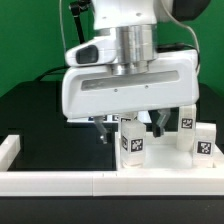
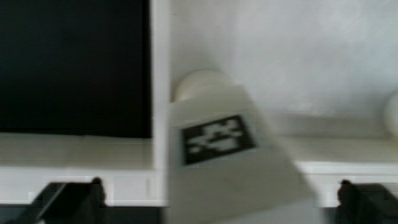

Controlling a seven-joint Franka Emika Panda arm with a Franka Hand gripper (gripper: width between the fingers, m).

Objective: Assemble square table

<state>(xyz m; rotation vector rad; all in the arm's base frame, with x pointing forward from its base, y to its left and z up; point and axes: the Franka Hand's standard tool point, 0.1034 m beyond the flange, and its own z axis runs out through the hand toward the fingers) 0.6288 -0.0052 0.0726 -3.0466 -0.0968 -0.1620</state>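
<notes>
On the black table (image 1: 30,110), at about eight o'clock in the exterior view, the long white rail (image 1: 50,182) starts with its short arm at the exterior view's left edge and runs along the front toward the exterior view's right. Above the middle, at roughly twelve o'clock, hangs the robot arm's white wrist housing (image 1: 125,88), with the gripper (image 1: 131,122) pointing down beneath it. Its two dark fingers (image 1: 107,127) stand apart, one on either side of a small white tagged block leg (image 1: 132,143), which stands upright on the square table slab (image 1: 160,160) just behind the rail. The fingers look spread wider than the leg and do not seem to press on it, so the gripper reads as released around the leg rather than clamped. Toward three o'clock, two more tagged legs (image 1: 203,142) stand upright on the slab, near the first but apart from it.

From the wrist view, the same leg (image 2: 217,140) fills the centre, its black-and-white tag facing the camera and slightly tilted. The fingertips (image 2: 71,200) show as dark shapes at seven and five o'clock, each clear of the leg's sides. A rounded white form (image 2: 388,112) at three o'clock is too blurred to identify.
</notes>
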